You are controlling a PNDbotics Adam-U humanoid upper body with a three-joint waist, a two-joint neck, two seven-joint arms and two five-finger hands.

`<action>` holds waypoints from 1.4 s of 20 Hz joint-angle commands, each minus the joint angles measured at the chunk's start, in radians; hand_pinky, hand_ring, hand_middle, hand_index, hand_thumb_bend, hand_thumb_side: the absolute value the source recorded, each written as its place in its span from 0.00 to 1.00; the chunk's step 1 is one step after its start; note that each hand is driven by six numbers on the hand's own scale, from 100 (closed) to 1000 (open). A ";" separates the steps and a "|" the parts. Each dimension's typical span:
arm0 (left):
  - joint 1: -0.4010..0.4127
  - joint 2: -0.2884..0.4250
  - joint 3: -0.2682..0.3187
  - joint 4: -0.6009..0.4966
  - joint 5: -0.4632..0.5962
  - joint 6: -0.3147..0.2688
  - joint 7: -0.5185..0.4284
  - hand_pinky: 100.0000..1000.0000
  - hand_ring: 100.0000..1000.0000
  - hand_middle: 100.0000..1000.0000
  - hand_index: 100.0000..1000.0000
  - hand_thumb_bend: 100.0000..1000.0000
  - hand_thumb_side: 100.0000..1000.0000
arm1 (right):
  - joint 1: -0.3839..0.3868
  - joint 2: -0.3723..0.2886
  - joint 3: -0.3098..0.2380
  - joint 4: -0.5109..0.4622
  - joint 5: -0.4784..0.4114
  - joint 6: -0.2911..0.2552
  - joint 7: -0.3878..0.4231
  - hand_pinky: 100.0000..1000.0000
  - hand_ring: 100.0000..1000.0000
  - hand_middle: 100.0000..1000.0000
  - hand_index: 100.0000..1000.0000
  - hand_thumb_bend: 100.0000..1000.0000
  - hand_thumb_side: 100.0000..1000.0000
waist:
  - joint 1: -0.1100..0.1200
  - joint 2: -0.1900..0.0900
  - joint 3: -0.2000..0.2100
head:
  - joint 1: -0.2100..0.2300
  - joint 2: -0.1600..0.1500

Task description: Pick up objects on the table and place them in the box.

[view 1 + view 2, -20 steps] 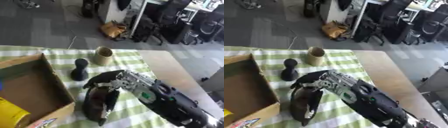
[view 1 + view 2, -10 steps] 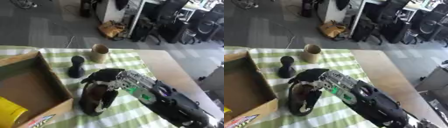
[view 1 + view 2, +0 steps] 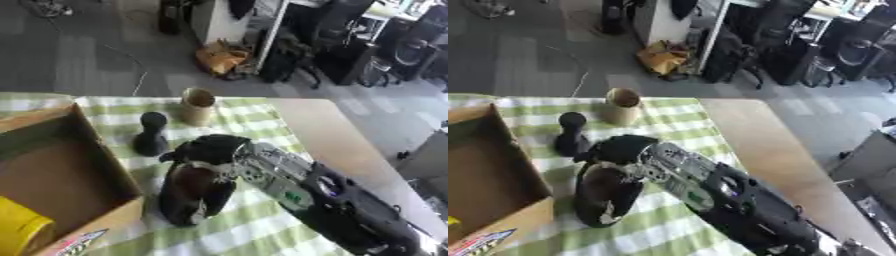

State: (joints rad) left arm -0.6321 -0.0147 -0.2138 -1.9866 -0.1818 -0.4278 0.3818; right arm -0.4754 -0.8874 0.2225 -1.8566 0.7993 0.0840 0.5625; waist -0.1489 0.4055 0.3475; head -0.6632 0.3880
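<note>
A dark brown and black rounded object [image 3: 191, 192] stands on the green-checked cloth beside the box. My right hand [image 3: 213, 148] comes in from the lower right and has its black fingers curled over the object's top. The open cardboard box [image 3: 111, 161] is at the left, with something yellow [image 3: 17, 229] in its near corner. A black pawn-shaped piece [image 3: 151, 134] stands just behind the hand. A tan cup [image 3: 198, 106] stands farther back. My left hand shows in neither view.
The checked cloth [image 3: 262, 120] ends at a bare wooden tabletop [image 3: 337, 142] on the right. Beyond the table's far edge lie grey floor, office chairs and a brown bag [image 3: 223, 56].
My right hand has closed on the dark object, which sits slightly nearer the pawn-shaped piece. The whole picture has shifted a little, so the camera moved.
</note>
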 commanded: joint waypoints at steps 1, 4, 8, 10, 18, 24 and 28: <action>-0.005 -0.007 0.004 -0.013 -0.004 -0.003 0.000 0.91 1.00 0.85 0.80 0.16 1.00 | -0.003 -0.049 -0.016 -0.040 -0.012 0.012 0.004 0.25 0.44 0.42 0.51 0.22 0.37 | 0.006 -0.032 -0.005 | -0.006 0.010; -0.001 -0.008 0.004 -0.013 -0.004 -0.004 0.000 0.92 1.00 0.85 0.80 0.16 1.00 | 0.003 -0.055 -0.021 -0.052 -0.030 0.025 0.016 0.22 0.40 0.38 0.47 0.18 0.34 | 0.005 -0.036 -0.007 | -0.008 0.011; 0.000 -0.007 0.005 -0.013 -0.005 -0.005 0.001 0.92 1.00 0.85 0.80 0.16 1.00 | 0.007 -0.062 -0.024 -0.072 -0.057 0.039 0.030 0.14 0.35 0.32 0.43 0.19 0.33 | 0.003 -0.039 -0.009 | -0.007 0.017; 0.002 -0.006 0.005 -0.013 -0.006 -0.006 0.001 0.92 1.00 0.85 0.80 0.16 1.00 | 0.008 -0.066 -0.026 -0.086 -0.076 0.045 0.038 0.13 0.33 0.31 0.43 0.19 0.34 | 0.001 -0.041 -0.012 | -0.006 0.022; 0.012 0.000 0.004 -0.013 -0.010 -0.006 0.001 0.92 1.00 0.85 0.80 0.17 1.00 | 0.009 -0.097 -0.050 -0.142 -0.124 0.047 0.046 0.11 0.31 0.30 0.42 0.18 0.36 | -0.006 -0.056 -0.026 | 0.003 0.041; 0.024 0.003 0.003 -0.013 -0.015 -0.008 -0.004 0.92 1.00 0.85 0.80 0.17 1.00 | 0.000 -0.129 -0.080 -0.143 -0.142 0.008 -0.002 0.09 0.31 0.29 0.42 0.16 0.37 | -0.014 -0.077 -0.038 | 0.010 0.059; 0.030 0.006 0.002 -0.013 -0.016 -0.009 -0.005 0.92 1.00 0.85 0.80 0.17 1.00 | -0.006 -0.138 -0.091 -0.143 -0.161 -0.012 -0.035 0.07 0.30 0.29 0.42 0.17 0.37 | -0.020 -0.086 -0.043 | 0.004 0.070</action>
State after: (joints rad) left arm -0.5957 -0.0138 -0.2112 -1.9866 -0.1934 -0.4327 0.3785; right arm -0.4671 -0.9812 0.1537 -1.9792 0.6489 0.0764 0.5408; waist -0.1744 0.3446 0.3083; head -0.6546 0.4476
